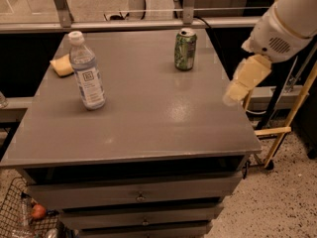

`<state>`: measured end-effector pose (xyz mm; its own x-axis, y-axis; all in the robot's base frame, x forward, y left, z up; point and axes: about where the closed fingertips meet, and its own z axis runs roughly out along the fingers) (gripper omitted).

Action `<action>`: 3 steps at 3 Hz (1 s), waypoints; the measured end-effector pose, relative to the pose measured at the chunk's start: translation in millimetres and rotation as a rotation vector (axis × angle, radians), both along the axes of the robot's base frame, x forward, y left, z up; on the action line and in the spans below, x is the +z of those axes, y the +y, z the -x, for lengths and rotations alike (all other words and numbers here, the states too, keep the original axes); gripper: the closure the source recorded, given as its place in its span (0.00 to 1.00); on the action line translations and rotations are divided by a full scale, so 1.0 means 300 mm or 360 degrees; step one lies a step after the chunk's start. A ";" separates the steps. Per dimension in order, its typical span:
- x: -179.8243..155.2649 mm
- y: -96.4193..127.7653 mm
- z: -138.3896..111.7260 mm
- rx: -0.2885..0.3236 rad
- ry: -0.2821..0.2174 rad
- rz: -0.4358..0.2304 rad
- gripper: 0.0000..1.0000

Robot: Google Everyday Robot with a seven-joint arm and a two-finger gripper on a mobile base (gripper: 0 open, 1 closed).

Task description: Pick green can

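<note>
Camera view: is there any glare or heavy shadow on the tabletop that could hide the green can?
In the camera view, the green can is evenly lit, with only a faint reflection below it. A soft sheen lies on the grey table nearer the camera, clear of the can. The gripper hangs brightly lit over the table's right edge. The recess under the tabletop is in deep shadow.

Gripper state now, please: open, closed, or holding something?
Gripper: open or closed cannot be told; it hangs at the edge of the grey table, apart from the small green metal can.
</note>
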<state>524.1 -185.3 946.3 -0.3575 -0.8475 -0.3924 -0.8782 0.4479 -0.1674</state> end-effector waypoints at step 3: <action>-0.037 0.086 -0.214 -0.0368 -0.0086 -0.0331 0.00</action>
<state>588.1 -159.5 935.3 -0.5054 -0.6458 -0.5723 -0.7414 0.6643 -0.0949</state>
